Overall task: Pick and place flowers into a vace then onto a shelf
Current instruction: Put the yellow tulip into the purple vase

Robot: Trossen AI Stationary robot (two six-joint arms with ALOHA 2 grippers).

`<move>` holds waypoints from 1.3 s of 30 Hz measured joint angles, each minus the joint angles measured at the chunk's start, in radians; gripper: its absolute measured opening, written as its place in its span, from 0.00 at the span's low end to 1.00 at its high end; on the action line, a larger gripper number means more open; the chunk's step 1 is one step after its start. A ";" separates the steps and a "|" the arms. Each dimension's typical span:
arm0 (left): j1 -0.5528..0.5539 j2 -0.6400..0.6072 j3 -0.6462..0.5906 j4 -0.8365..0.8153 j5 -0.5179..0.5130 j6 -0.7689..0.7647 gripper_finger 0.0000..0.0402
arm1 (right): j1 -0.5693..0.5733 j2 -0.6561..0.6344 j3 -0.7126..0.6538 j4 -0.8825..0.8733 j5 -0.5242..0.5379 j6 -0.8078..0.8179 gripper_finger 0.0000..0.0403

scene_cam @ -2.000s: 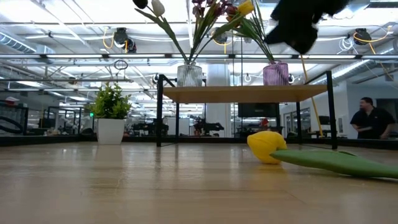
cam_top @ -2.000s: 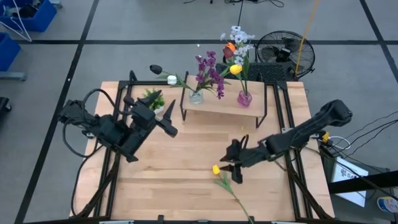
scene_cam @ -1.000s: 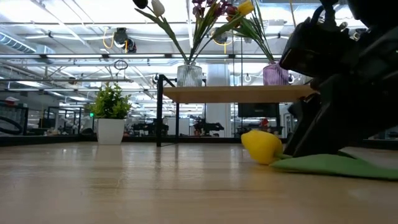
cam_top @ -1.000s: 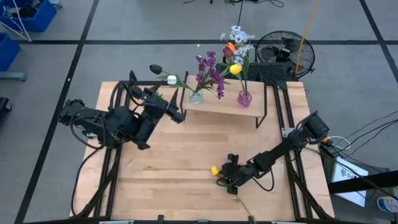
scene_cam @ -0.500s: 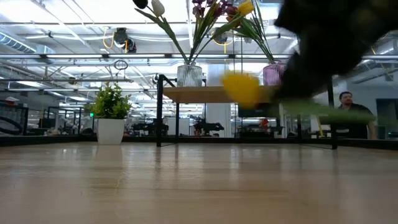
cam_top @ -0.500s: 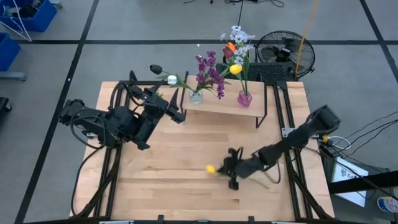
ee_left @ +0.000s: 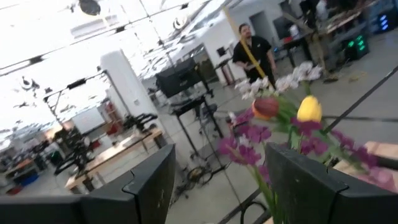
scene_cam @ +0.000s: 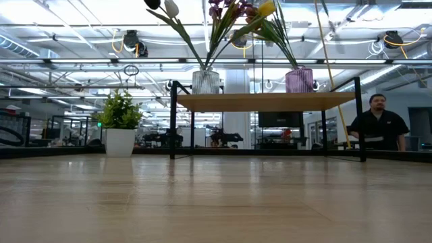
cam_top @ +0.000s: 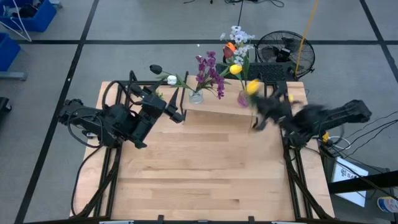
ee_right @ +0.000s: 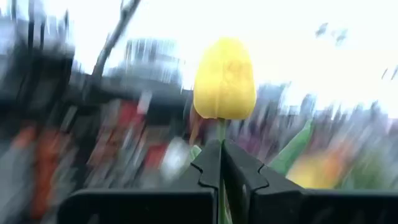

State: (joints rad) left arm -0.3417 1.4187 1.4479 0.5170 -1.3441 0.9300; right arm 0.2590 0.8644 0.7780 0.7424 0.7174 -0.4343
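Yellow tulip [ee_right: 224,79] is pinched by its stem between the fingers [ee_right: 208,163] of my right gripper [cam_top: 258,111]; in the right wrist view the head stands straight up just above the closed tips. From above, that gripper is raised at the right end of the shelf [cam_top: 219,106], and the tulip's head sits just ahead of it, beside the pink vase [cam_top: 243,98]. That vase already holds a mixed bunch [cam_top: 235,46] of white, orange and yellow heads. The clear vase [cam_top: 196,96], farther from the right gripper along the plank, carries purple flowers [cam_top: 208,70] plus a white and a dark tulip leaning outward.

My left gripper [cam_top: 176,116] hovers close off the shelf's opposite end, near the clear vase, fingers [ee_left: 151,183] spread apart with nothing between them.

Low view: both vases stand upright on the shelf, and a small potted plant [scene_cam: 119,124] sits apart on the table [scene_cam: 202,202]. A person [scene_cam: 379,126] stands in the room behind.
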 joint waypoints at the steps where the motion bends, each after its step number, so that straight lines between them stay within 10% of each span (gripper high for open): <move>1: 0.001 0.000 0.000 0.010 0.014 0.010 0.64 | -0.016 -0.013 0.001 0.098 -0.059 -0.110 0.00; 5: 0.005 0.000 0.000 0.014 0.044 0.047 0.64 | -0.076 -0.028 0.001 0.334 -0.305 -0.454 0.00; 10: 0.009 0.000 0.000 0.015 0.045 0.057 0.64 | -0.197 -0.004 0.001 0.350 -0.327 -0.545 0.00; 21: 0.015 0.000 0.000 0.015 0.042 0.059 0.64 | -0.446 0.106 0.000 0.333 -0.379 -0.250 0.00; 39: 0.015 0.001 0.000 0.014 0.036 0.062 0.64 | -0.469 0.139 0.000 0.276 -0.321 -0.191 0.00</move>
State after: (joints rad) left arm -0.3267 1.4193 1.4479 0.5312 -1.3083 0.9922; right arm -0.2104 1.0039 0.7784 1.0184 0.3960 -0.6249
